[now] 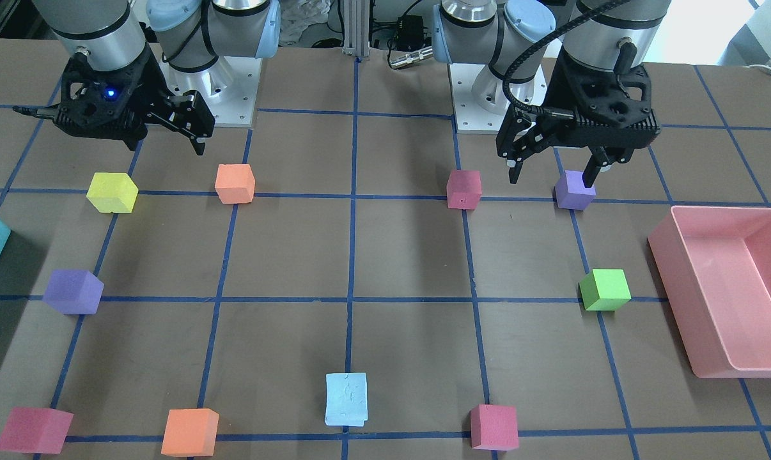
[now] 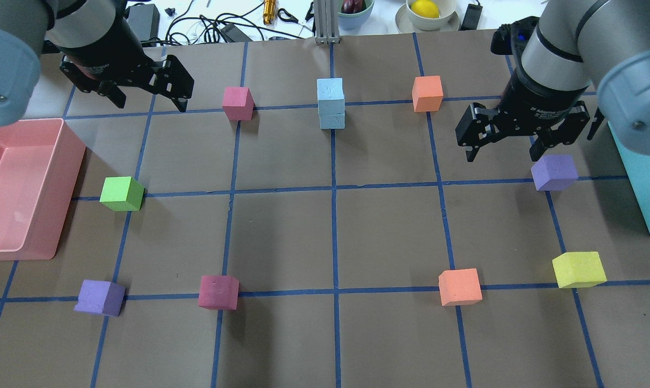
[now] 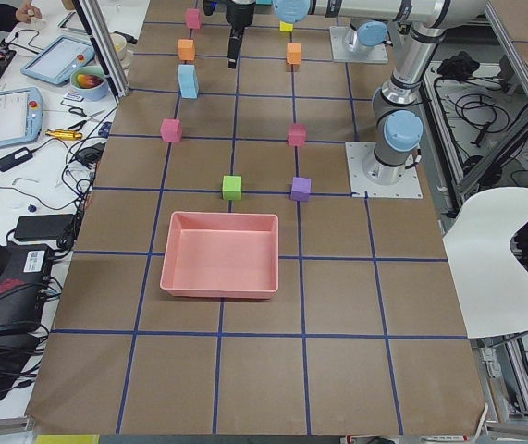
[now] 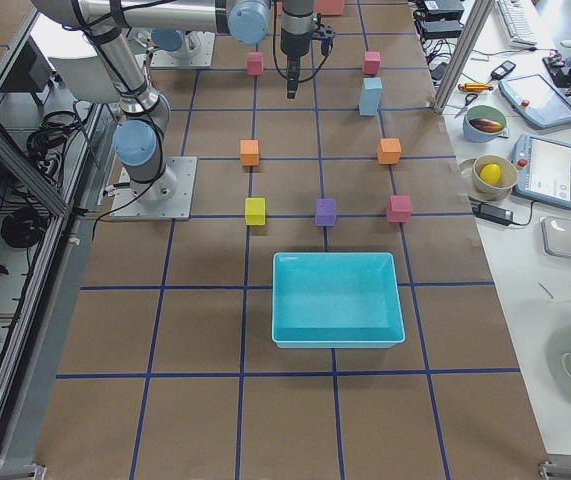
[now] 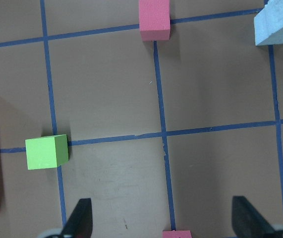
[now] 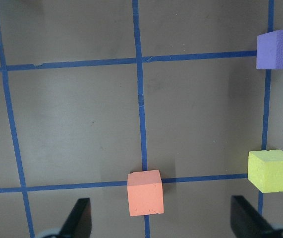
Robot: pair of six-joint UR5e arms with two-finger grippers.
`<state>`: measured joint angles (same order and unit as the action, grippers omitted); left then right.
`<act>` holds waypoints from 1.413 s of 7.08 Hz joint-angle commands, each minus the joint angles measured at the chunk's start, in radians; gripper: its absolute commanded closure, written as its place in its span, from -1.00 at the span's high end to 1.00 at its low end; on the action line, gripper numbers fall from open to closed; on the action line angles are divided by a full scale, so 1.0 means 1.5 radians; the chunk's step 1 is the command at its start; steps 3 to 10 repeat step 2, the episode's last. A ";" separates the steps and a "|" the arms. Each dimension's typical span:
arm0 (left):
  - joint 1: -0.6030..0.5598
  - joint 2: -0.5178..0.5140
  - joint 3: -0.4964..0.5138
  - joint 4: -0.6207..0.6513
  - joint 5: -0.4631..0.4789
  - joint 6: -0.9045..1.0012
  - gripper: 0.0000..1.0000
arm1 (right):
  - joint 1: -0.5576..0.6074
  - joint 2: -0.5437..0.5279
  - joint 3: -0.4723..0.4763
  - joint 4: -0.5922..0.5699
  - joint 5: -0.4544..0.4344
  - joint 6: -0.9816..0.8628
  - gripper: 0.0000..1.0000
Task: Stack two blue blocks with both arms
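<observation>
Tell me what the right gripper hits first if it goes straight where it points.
Likely the bare table: the wrist view shows it ahead of the open right gripper, between the orange and purple cubes.

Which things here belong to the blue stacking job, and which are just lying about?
Job: blue blocks, already stacked; left gripper, open; right gripper, open.

Lying about: pink bin; teal bin; green cube; yellow cube; purple cubes; orange cubes; red cubes.
</observation>
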<state>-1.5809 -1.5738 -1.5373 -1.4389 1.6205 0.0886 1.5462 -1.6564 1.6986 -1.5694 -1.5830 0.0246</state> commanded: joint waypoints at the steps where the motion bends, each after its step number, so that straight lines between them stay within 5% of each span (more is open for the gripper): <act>1: 0.000 0.010 -0.005 -0.005 0.001 0.000 1.00 | 0.000 0.001 0.001 0.000 0.000 0.000 1.00; 10: -0.003 0.007 -0.006 -0.007 -0.016 -0.001 1.00 | 0.000 0.001 0.001 0.000 0.000 0.000 1.00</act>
